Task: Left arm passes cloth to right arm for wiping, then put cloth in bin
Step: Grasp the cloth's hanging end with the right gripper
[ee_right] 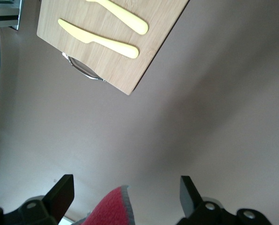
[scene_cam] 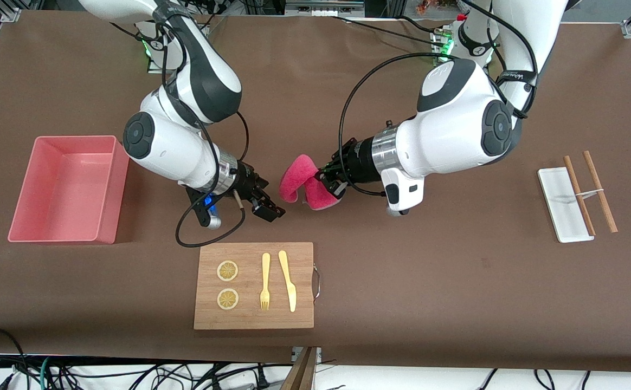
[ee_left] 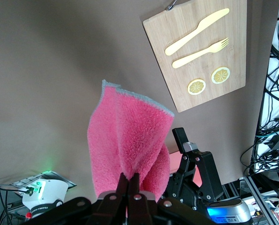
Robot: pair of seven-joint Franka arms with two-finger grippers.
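The magenta-pink cloth (scene_cam: 300, 181) hangs folded in the air over the middle of the table, above the bare brown cover. My left gripper (scene_cam: 330, 180) is shut on its edge, and in the left wrist view the fingertips (ee_left: 124, 180) pinch the cloth (ee_left: 130, 136) tight. My right gripper (scene_cam: 268, 208) stands open just beside the cloth, on the side toward the right arm's end. In the right wrist view a grey-hemmed corner of the cloth (ee_right: 113, 208) shows between the spread fingers (ee_right: 64, 188) without touching them. The salmon-pink bin (scene_cam: 110, 208) sits open toward the right arm's end.
A wooden board (scene_cam: 299, 254) with a fork (scene_cam: 265, 281), a knife (scene_cam: 288, 280) and two lemon slices (scene_cam: 227, 271) lies nearer the front camera than both grippers. A white tray (scene_cam: 557, 195) with chopsticks (scene_cam: 600, 190) sits toward the left arm's end.
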